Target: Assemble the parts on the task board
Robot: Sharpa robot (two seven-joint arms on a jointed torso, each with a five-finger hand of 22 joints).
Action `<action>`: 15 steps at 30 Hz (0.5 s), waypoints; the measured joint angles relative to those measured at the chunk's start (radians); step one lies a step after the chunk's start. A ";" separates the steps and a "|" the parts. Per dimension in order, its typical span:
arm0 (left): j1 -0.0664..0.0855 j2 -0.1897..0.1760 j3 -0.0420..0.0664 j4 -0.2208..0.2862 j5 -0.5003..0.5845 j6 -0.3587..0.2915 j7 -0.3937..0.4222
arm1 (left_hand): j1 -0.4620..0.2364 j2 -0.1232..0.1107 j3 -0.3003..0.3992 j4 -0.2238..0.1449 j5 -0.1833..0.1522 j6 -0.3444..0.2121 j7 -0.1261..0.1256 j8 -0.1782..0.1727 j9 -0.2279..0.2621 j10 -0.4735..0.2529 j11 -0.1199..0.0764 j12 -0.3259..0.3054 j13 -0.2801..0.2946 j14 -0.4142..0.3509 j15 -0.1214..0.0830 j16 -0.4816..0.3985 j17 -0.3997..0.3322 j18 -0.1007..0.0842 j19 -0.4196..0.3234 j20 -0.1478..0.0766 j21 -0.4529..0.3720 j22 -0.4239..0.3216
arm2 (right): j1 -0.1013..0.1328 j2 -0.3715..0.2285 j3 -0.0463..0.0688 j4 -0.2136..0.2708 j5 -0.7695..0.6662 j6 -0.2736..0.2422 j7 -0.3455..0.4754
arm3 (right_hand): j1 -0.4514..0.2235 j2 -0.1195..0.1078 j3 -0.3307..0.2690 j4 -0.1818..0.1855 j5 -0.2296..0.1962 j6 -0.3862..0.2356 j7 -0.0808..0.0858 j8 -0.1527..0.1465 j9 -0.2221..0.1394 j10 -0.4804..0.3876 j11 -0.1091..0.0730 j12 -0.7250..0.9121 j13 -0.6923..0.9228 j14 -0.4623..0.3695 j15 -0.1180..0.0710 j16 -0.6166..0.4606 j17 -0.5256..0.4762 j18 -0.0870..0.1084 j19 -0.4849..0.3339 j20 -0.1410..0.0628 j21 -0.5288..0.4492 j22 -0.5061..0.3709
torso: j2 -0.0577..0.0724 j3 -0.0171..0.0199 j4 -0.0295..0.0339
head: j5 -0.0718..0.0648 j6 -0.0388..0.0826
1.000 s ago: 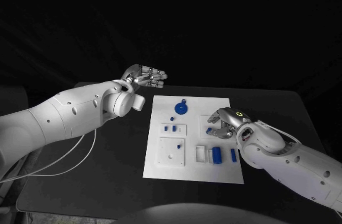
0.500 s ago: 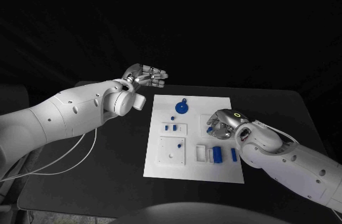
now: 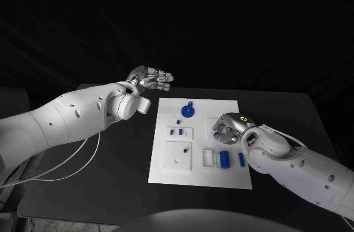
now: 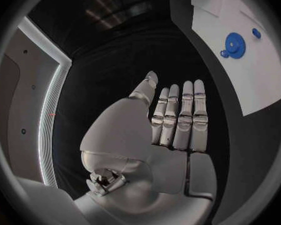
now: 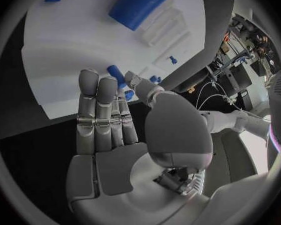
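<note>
Board: we see the flat white rectangular task board (image 3: 200,142) lying in the middle of the black table (image 3: 88,175), with small blue parts spread over it.
Right hand: our silver right hand (image 3: 230,128) hovers low over the board's right side. In the right wrist view a short blue peg (image 5: 117,75) sits right at its fingertips (image 5: 98,81); we cannot tell whether the fingers pinch it or only touch it.
Left hand: our silver left hand (image 3: 150,78) is raised beyond the board's far left corner, well apart from every part, fingers straight and side by side, holding nothing.
Other parts: a round blue toothed gear (image 3: 187,110) lies near the board's far edge; a large blue cylinder (image 3: 224,160) and a slimmer blue bar (image 3: 241,160) rest near the near right corner; two tiny blue pins (image 3: 176,132) stand in a raised white block left of the hand.
Step in hand: we judge that the right hand is working on the blue peg, either grasping or seating it.
Next move: it calls for a sure pinch on the peg, then a straight approach to its socket without tilting.
</note>
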 measured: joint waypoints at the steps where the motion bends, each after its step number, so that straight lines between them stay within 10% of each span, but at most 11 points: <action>1: 0.000 0.000 0.000 0.000 0.000 0.001 0.000 | 0.000 0.000 0.000 0.000 0.000 0.000 0.000 0.000 0.000 0.000 0.000 0.000 0.000 0.000 0.000 0.000 0.000 0.000 0.000 0.000 0.000 0.000 | 0.000 0.000 -0.001 0.000 -0.002 0.000 0.000 | 0.003 0.003 0.003 -0.003 0.000 0.004 -0.004 0.000 0.000 0.004 0.000 -0.001 0.000 0.000 0.000 0.000 0.000 0.000 0.000 0.000 0.000 0.001 | 0.000 0.0000 0.0000 | 0.000 0.000; 15: 0.000 -0.001 0.000 -0.001 -0.001 0.008 -0.010 | 0.000 0.000 -0.003 0.003 0.000 0.000 0.000 0.000 0.000 0.000 0.000 0.000 0.000 0.000 0.000 0.000 0.000 0.000 0.000 0.000 0.000 -0.002 | 0.004 0.005 -0.010 -0.006 -0.042 0.000 -0.011 | -0.003 0.027 0.022 -0.038 0.000 0.022 -0.003 0.000 0.000 0.009 -0.002 0.001 0.001 0.000 0.000 0.001 0.004 -0.007 0.003 -0.003 0.004 0.015 | 0.000 0.0006 -0.0002 | 0.001 -0.003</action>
